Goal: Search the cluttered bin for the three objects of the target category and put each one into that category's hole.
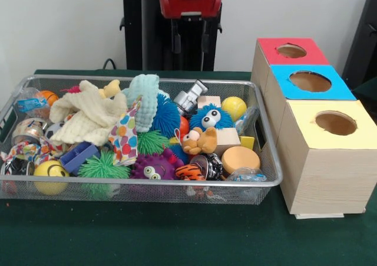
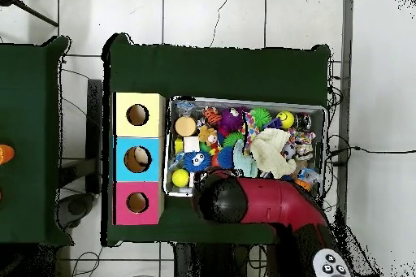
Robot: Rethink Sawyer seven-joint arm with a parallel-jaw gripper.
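I am at the searching step: my arm (image 2: 268,201) hovers at the wire bin (image 1: 266,160), nothing picked. My pincer is wide open. Next I must choose a target, perhaps the yellow ball (image 1: 234,107), for the three-holed boxes (image 1: 310,82) beside.

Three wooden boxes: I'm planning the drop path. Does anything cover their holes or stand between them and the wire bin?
Nothing visible does. The holes in the red-topped wooden box, blue-topped box and yellow-topped box are open; only the wire mesh bin's end wall lies between.
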